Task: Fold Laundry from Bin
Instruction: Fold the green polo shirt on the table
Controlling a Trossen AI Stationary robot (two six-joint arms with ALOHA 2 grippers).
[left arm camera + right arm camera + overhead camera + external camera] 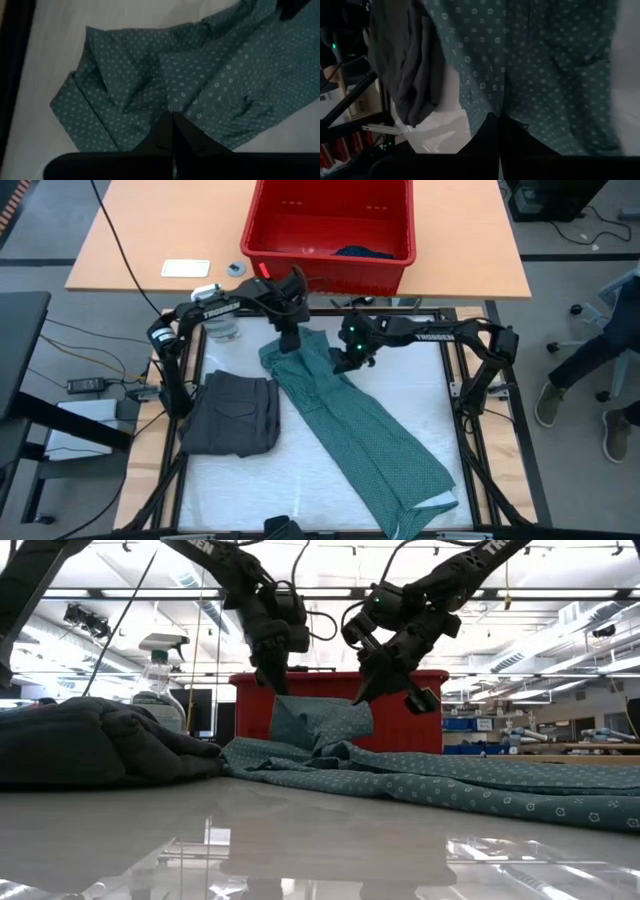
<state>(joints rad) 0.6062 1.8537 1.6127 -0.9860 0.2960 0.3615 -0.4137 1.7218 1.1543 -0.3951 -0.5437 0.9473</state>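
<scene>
L wrist cam | L gripper [172, 131] fingers pressed together, pinching teal dotted shirt [165, 85] | shirt lay rumpled, folds showing, on white table top [40, 145]

The garment [360, 425] stretched across the white surface [300, 480] is teal-green with small pale dots. At nine o'clock from it lies a plain dark grey piece [232, 413]. The bin [330, 225] at twelve o'clock is bright red, with a dark blue piece [362, 252] inside. Both arms are black.
</scene>
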